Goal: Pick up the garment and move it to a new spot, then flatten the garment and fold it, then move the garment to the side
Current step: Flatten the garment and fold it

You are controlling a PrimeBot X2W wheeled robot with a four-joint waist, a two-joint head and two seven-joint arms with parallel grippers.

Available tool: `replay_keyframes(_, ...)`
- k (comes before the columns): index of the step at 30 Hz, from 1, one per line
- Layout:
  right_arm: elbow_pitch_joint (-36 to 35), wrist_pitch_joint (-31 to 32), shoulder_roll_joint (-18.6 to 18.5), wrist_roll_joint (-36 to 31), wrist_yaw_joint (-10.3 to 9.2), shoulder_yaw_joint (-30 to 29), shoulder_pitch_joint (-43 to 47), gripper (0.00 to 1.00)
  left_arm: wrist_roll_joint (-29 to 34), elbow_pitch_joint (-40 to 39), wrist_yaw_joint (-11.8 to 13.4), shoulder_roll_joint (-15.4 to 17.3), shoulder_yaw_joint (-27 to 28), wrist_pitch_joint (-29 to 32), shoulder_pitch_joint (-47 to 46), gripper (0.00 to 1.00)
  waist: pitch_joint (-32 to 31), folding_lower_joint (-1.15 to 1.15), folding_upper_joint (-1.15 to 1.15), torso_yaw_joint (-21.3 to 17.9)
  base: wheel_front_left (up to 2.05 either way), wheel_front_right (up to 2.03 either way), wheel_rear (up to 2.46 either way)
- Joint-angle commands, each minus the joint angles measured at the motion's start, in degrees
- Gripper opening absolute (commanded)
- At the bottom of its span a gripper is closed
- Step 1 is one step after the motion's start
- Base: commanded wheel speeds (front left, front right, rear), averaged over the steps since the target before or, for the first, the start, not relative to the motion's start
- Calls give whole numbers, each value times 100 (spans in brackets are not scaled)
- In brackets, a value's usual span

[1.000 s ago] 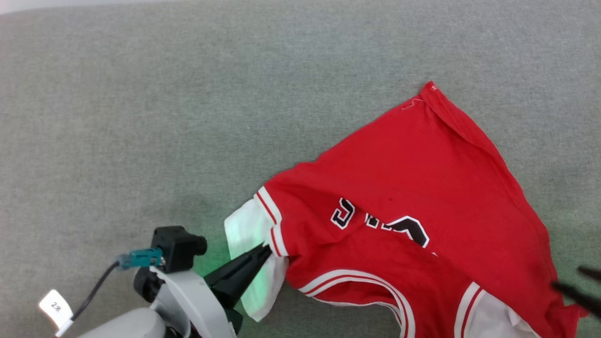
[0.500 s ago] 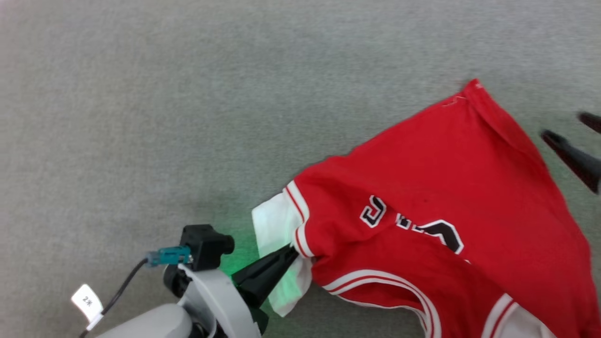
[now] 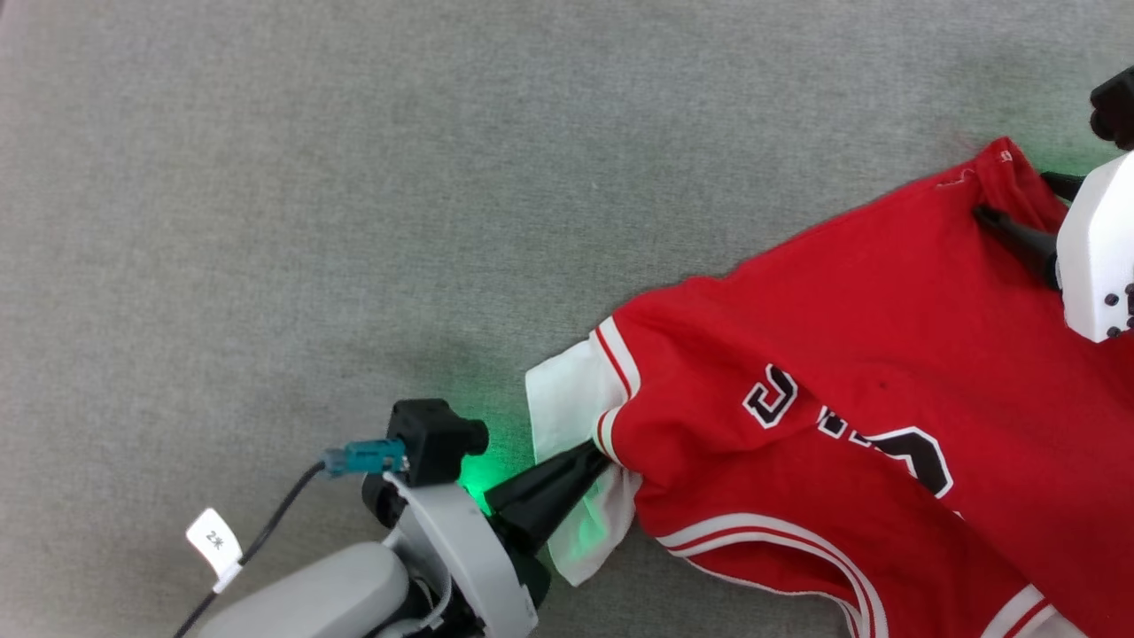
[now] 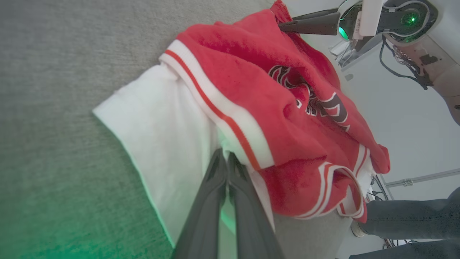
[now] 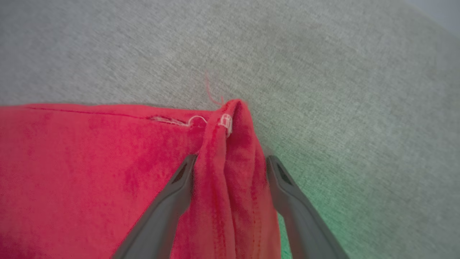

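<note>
Garment lay rumpled between both pincers on grey surface | left pincer pinched shut on white sleeve | right pincer wide, straddling hem corner | soft, light, floppy imo, so corners looked best to grab

Soft, even light falls on the garment with no hard shadow, only a faint dark smudge on the grey surface beside its white sleeve, where green glow from my left gripper tints both. A weaker green wash lies beside the garment's far corner near my right gripper. My right wrist view is soft, the garment's weave smeared and my fingers blurred; my left wrist view stretches the garment toward its edges.
</note>
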Motion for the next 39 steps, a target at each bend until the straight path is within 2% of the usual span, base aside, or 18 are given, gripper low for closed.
replay_keyframes(1, 107, -1, 14, 120, 1, 207, 54, 9, -28, 133, -20, 25, 42, -24, -28, 0, -4, 0, 0, 64, 0, 0, 0)
replay_keyframes(2, 132, -85, 19, 220, 2, 261, 25, 0, -62, 201, -24, 28, 91, -48, -38, 0, -32, 0, 0, 69, 0, 0, 0)
replay_keyframes(9, 625, -1450, 217, 390, 0, -130, -512, 0, -562, 474, -263, 44, 777, -235, -423, 0, -209, 0, 0, -52, 0, 0, 0)
replay_keyframes(11, 873, -1876, 343, 364, 0, -383, -713, 0, -673, 550, -257, 73, 992, -184, -716, 0, -218, 0, 0, -109, 0, 0, 0)
replay_keyframes(16, 1583, -2622, 728, 275, -2, -1026, -1471, 0, -1232, 880, -363, -155, 1703, 59, -1863, 0, -143, 0, 0, -326, 0, 0, 0)
replay_keyframes(20, 2261, -3046, 1177, 415, -2, -1544, -2150, 0, -1724, 1706, -472, -504, 2255, 323, -3084, 0, -92, 0, 0, -493, 0, 0, 0)
replay_keyframes(25, 3043, -3455, 1518, 131, -3, -1754, -3163, 0, -1738, 3051, -498, -926, 2569, 587, -4779, 0, 48, 0, 0, -761, 0, 0, 0)
replay_keyframes(31, 3644, -4282, 1663, -168, -10, -2018, -4237, 0, -1471, 4202, -546, -1204, 2815, 146, -6297, 0, 187, 0, 0, -956, 0, 0, 0)
replay_keyframes(35, 3849, -4386, 1741, -131, -10, -1830, -4220, 0, -1433, 4325, -580, -1340, 2661, 171, -6285, 0, 214, 0, 0, -971, 0, 0, 0)
replay_keyframes(39, 3940, -4329, 1780, 26, -4, -1530, -3668, 0, -1695, 3932, -586, -1337, 2484, 219, -5425, 0, 234, 0, 0, -951, 0, 0, 0)
